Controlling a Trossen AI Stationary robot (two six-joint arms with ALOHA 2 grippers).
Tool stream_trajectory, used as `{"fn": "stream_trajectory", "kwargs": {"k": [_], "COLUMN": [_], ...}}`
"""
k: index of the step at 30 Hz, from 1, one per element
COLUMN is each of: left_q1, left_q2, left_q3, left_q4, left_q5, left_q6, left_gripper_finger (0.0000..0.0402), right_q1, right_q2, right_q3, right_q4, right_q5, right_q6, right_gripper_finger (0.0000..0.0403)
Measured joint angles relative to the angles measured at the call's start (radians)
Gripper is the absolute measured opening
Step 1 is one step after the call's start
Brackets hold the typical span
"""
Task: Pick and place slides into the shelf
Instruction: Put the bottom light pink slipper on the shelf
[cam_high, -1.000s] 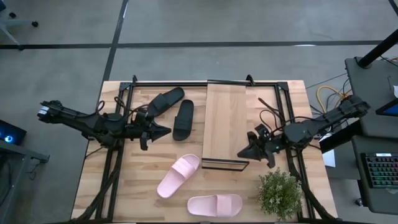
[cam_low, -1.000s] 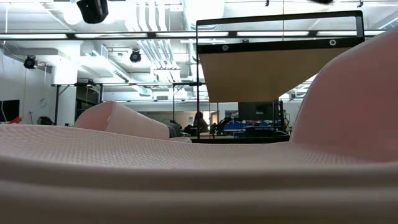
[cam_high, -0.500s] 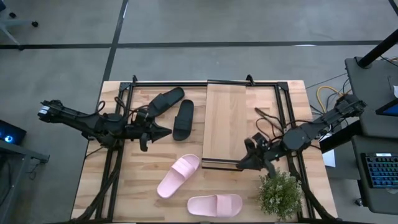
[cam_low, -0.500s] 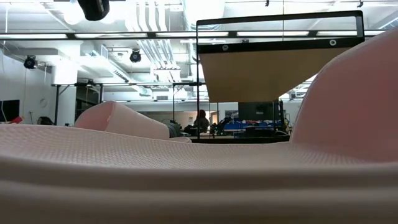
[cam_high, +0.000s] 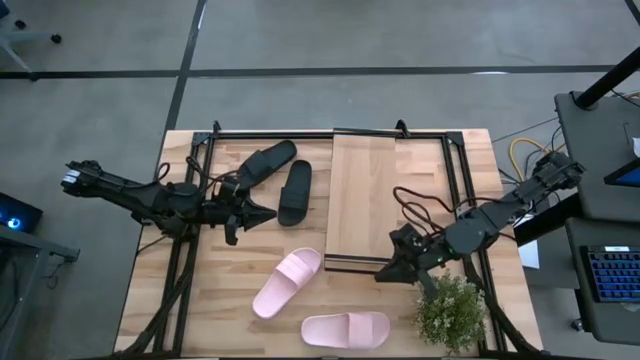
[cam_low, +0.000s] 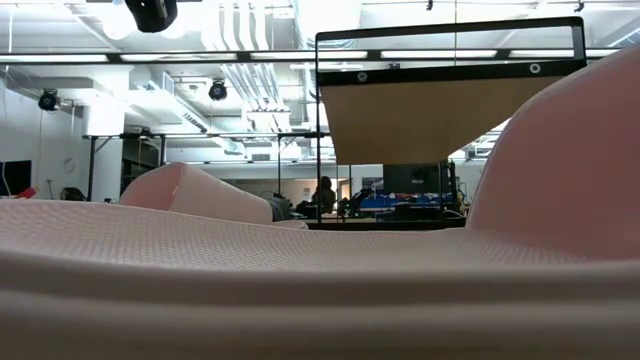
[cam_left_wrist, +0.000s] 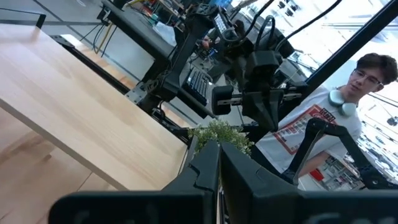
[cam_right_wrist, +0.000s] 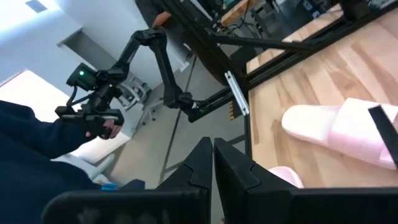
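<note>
Looking straight down, you are seeing the big wooden table (cam_high: 200, 300) carrying everything, with the shelf (cam_high: 362, 200) standing lengthwise along its middle, its light plank top bare.

Your left arm is reaching in from the table's left side, and the left gripper (cam_high: 268, 211) is hovering with its jaws pressed together, holding nothing, just beside the two black slides (cam_high: 293, 193). Those two are lying side by side on the tabletop between that gripper and the shelf's left edge, one (cam_high: 266, 161) angled toward the far right.

Your right arm is coming in from the right, and the right gripper (cam_high: 384, 272) is hovering by the shelf's near right corner, its jaws also pressed together and empty.

Nearer the front edge, the two pale pink slides are resting on the table: one (cam_high: 287, 282) is lying diagonally just off the shelf's near left corner, the other (cam_high: 346, 328) lying crosswise in front of it.

A small green plant (cam_high: 450, 312) is standing at the near right, just beside the right gripper.
</note>
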Motion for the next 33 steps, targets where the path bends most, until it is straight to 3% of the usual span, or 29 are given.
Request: {"fn": "stream_trajectory", "kwargs": {"k": [14,24,33], "left_q1": [0.000,0.000,-0.001], "left_q2": [-0.001,-0.003,-0.009], "left_q3": [-0.001,-0.001,-0.002], "left_q4": [-0.001,-0.002,-0.002], "left_q5": [0.002,0.007,0.039], "left_q6": [0.002,0.004,0.004], "left_gripper_finger": [0.0000,0.0000,0.0000], "right_q1": [0.123,0.188,0.202], "right_q2": [0.042,0.124,0.118], "right_q3": [0.003,0.004,0.006], "right_q4": [-0.025,-0.009,0.004], "right_q5": [0.197,0.232,0.268], "right_q6": [0.043,0.136,0.175], "right_gripper_finger": [0.0009,0.0009,0.0009]}}
